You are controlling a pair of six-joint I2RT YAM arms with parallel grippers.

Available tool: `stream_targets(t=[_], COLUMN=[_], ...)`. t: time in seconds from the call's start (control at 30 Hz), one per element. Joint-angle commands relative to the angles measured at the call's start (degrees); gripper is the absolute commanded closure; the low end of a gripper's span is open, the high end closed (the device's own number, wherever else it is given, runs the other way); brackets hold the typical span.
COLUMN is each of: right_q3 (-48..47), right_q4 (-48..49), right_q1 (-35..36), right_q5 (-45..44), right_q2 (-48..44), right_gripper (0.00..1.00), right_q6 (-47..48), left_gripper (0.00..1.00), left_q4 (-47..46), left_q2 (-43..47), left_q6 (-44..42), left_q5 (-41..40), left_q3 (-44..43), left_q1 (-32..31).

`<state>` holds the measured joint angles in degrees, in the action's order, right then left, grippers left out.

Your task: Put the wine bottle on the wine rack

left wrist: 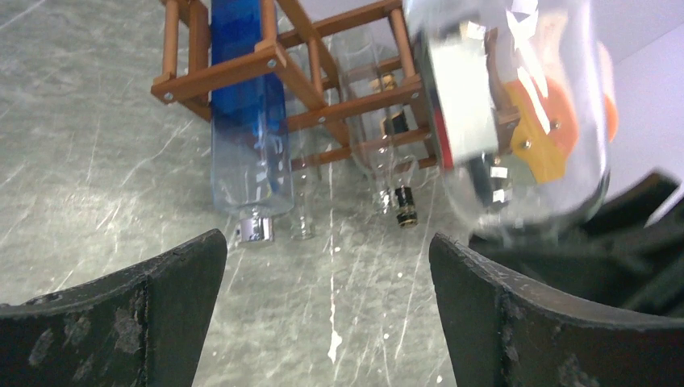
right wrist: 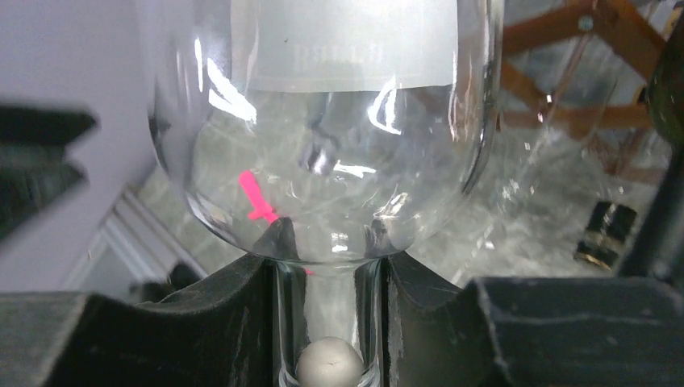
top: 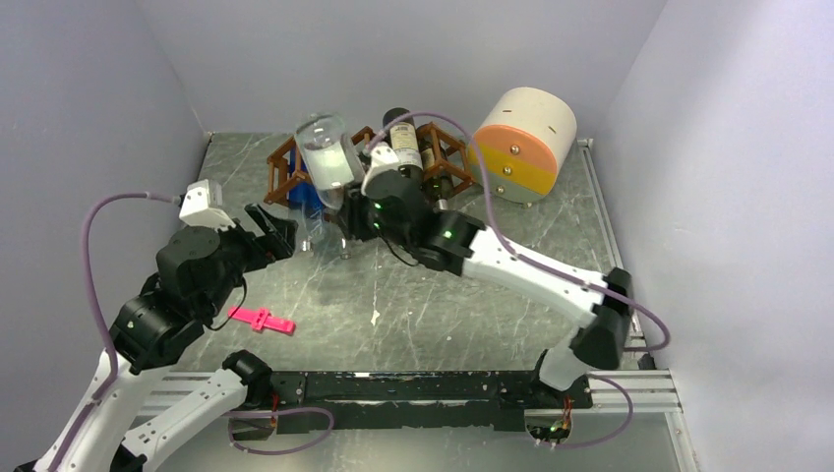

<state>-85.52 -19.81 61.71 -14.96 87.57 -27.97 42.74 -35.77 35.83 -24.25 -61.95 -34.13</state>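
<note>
My right tool [right wrist: 327, 278] clamps the neck of the wine bottle [top: 327, 157], apparently just above the wine rack [top: 283, 172]. My left tool [left wrist: 325, 248] gapes open left of the rack.

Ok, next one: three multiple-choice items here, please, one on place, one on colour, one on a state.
1. The small pink plastic piece lies: A on the grey marbled table; B inside a bottle; C across an arm.
2. The see-through bottle at the left end of the reddish-brown wooden lattice wine rack is tinted: A green; B blue; C amber.
3. The left tool is: A open, empty; B shut; C gripping a bottle.
A, bare tabletop under it; B, blue body; A, fingers apart, nothing between.
</note>
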Motion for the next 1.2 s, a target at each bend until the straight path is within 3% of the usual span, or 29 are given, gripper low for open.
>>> stream_targets(t=[0.0, 0.2, 0.4, 0.97, 1.17], right_q3=[-12.3, -21.9, -27.7, -30.0, -30.1], right_q4=[10.4, 9.3, 5.7, 3.4, 3.7], right_q1=[-0.1, -1.0, -4.1, -8.1, -8.2], right_q5=[-10.6, -15.3, -12.4, -3.1, -1.6], right_q2=[6.0, 15.5, 22.0, 29.5, 30.4], right_gripper=[1.0, 1.0, 1.0, 1.0, 0.86], right_q6=[-5.0, -9.1, -14.0, -19.8, -19.5], left_gripper=[0.0, 0.0, 0.0, 0.0, 0.0], left_q4=[4.8, 3.0, 5.4, 5.8, 4.7], left_q2=[1.5, 7.2, 7.2, 6.5, 6.4], left_q6=[1.5, -4.6, -4.8, -4.1, -4.7], left_q5=[-3.6, -2.1, -3.3, 0.5, 1.8], left_q3=[-2.2, -1.3, -2.1, 1.5, 1.8], left_q1=[-0.2, -0.2, -0.2, -0.2, -0.2])
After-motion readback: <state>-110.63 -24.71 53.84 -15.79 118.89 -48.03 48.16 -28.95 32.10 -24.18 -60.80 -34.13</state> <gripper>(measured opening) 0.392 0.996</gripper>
